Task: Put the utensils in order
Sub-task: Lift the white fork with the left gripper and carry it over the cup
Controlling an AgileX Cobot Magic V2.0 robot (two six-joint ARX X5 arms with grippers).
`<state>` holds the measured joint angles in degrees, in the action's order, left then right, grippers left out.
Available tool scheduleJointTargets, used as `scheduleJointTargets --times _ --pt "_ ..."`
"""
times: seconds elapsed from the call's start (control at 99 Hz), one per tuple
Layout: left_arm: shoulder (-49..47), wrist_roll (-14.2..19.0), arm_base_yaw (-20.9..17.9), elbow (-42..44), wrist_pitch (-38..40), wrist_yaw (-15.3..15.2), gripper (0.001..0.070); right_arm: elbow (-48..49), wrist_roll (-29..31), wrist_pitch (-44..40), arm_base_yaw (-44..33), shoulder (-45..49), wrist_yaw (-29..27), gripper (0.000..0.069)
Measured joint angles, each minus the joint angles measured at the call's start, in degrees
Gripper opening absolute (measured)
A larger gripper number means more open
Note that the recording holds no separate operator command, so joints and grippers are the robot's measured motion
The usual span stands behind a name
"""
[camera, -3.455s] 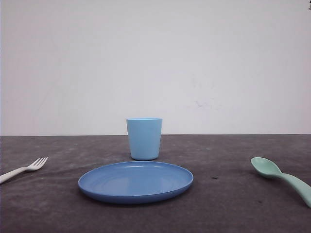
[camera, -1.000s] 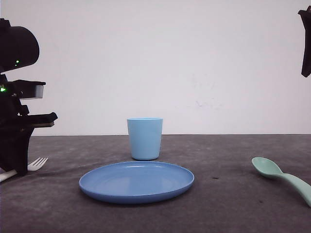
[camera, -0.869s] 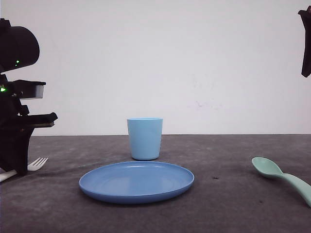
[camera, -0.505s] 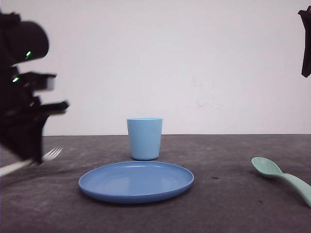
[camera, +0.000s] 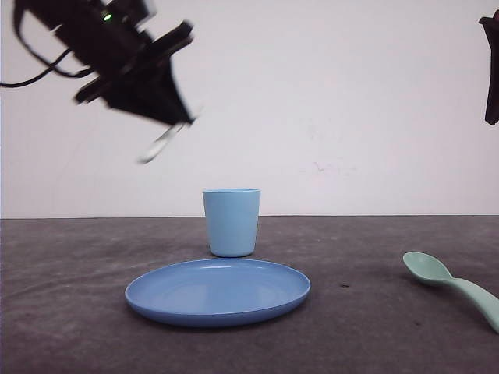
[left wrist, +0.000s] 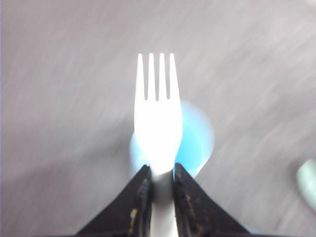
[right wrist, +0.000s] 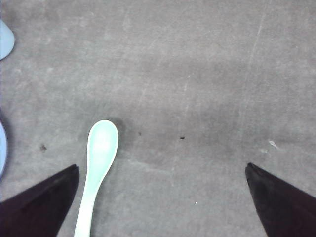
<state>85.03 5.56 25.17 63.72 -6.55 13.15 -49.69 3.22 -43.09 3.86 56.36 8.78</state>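
Note:
My left gripper [camera: 178, 121] hangs high over the table, left of and above the light blue cup [camera: 231, 222], and is shut on the white fork [camera: 158, 146], which is blurred by motion. In the left wrist view the jaws [left wrist: 159, 170] pinch the fork's [left wrist: 158, 113] neck, tines pointing away, with the cup [left wrist: 197, 143] below them. The mint-green spoon [camera: 452, 284] lies on the table at the right. In the right wrist view my right gripper [right wrist: 160, 167] is open above the table, the spoon [right wrist: 98, 163] lying just inside one finger.
A round blue plate [camera: 217, 292] sits in front of the cup at the table's middle. The right arm [camera: 491, 70] hangs at the upper right edge of the front view. Dark grey cloth [camera: 366, 257] covers the table; a white wall stands behind.
The left gripper, which was down at the fork on the table's left, has lifted the fork and swung up and right toward the cup. The right arm and the spoon have not moved.

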Motion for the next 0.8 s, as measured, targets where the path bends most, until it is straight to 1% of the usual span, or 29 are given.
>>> scheduleJointTargets --times 0.111,0.283,0.434,0.667,0.798 --pt "0.0 0.0 1.4 0.0 8.3 0.2 0.004 0.0 0.0 0.0 0.0 0.0 0.0 0.068" --pt "1.0 0.0 2.5 0.0 18.6 0.2 0.004 0.0 0.0 0.0 0.0 0.0 0.0 0.068" --pt "4.7 0.0 2.9 0.0 24.9 0.3 0.004 0.0 0.0 -0.1 0.0 0.0 0.0 0.068" --pt "13.6 0.0 3.0 0.0 35.5 0.3 0.004 0.0 0.0 -0.4 0.0 0.0 0.0 0.068" --pt "18.3 0.0 3.0 0.0 39.3 0.3 0.004 0.0 0.0 -0.4 0.0 0.0 0.0 0.068"
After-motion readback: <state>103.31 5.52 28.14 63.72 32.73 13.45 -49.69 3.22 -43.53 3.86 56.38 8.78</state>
